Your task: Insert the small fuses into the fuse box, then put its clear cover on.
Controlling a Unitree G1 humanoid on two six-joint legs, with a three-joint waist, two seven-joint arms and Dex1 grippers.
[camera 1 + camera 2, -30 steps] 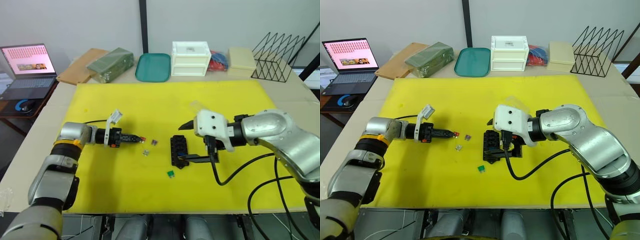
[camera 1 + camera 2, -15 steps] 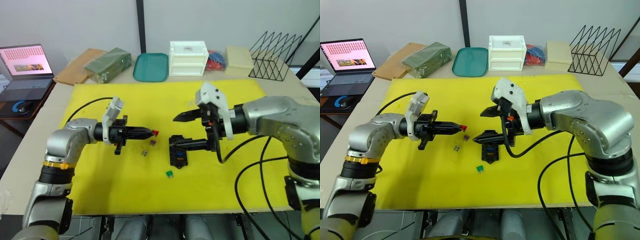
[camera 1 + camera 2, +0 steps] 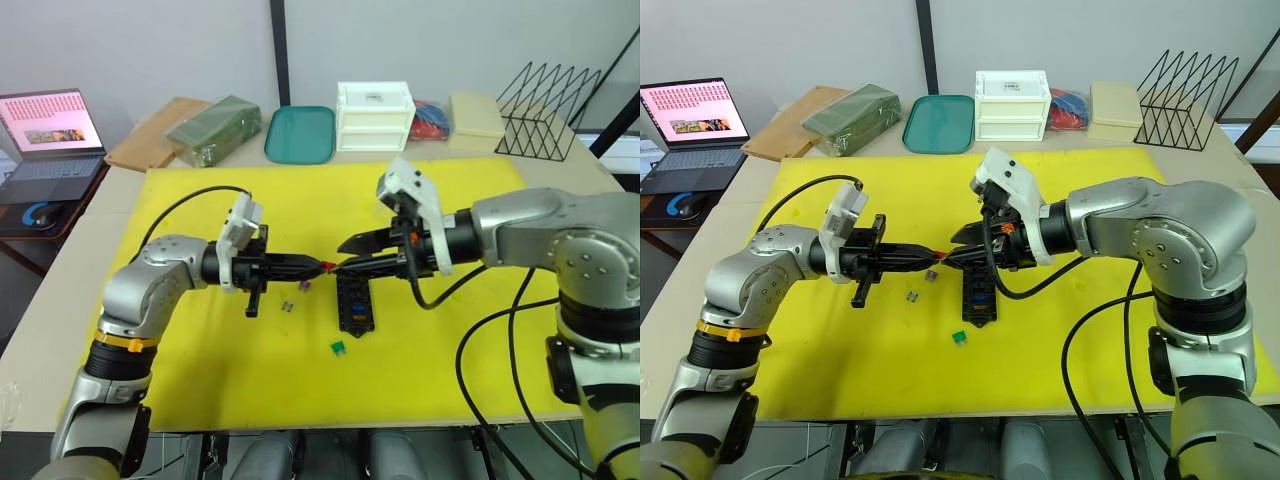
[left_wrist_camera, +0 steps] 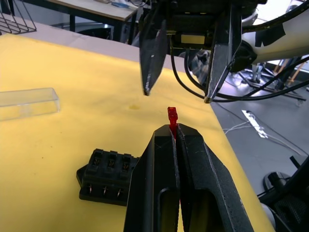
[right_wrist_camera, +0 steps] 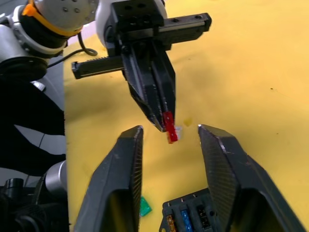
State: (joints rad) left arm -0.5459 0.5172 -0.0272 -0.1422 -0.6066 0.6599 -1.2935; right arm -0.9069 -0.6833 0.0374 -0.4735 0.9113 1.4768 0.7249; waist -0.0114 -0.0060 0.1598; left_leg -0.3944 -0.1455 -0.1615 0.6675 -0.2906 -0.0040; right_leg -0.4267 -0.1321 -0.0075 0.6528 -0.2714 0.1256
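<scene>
Left wrist view: left gripper [image 4: 174, 129] pinched tight on a tiny red plastic blade fuse [image 4: 172, 116], held above the yellow mat [image 3: 450, 360]. Facing it tip to tip, right gripper [image 5: 167, 130] partly open, fuse just ahead of its two black fingers [image 5: 123, 159], not touched. Below, on the mat, small black rectangular fuse box [image 3: 355, 302], some slots already filled. Beside it, loose green fuse [image 3: 340, 348], grey one [image 3: 290, 306] and purple one [image 3: 306, 287]. Transparent rectangular cover [image 4: 28, 103] flat on the mat, apart from the box.
</scene>
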